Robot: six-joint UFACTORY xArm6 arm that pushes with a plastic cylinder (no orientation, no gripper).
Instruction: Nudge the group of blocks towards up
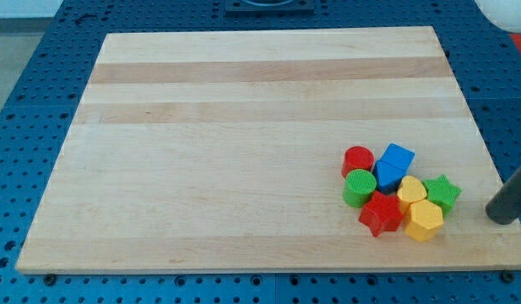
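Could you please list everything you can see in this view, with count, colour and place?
wooden board: one, pale wood, fills most of the view
red cylinder: one, cluster's top left
blue blocks: two, cluster's top
green cylinder: one, cluster's left
red star: one, cluster's bottom
yellow blocks: two, cluster's bottom right
green star: one, cluster's right
perforated base: one, blue, around the board
my tip: one, dark, right of the cluster, apart

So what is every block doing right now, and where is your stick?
red cylinder: upright, top left of the cluster.
blue cube: at the top, beside the red cylinder.
green cylinder: upright, below the red cylinder.
red star: flat, at the bottom.
two yellow blocks: in the pile, bottom right.
green star: flat, right edge.
my tip: right of the cluster, touching nothing.
wooden board: lying flat.
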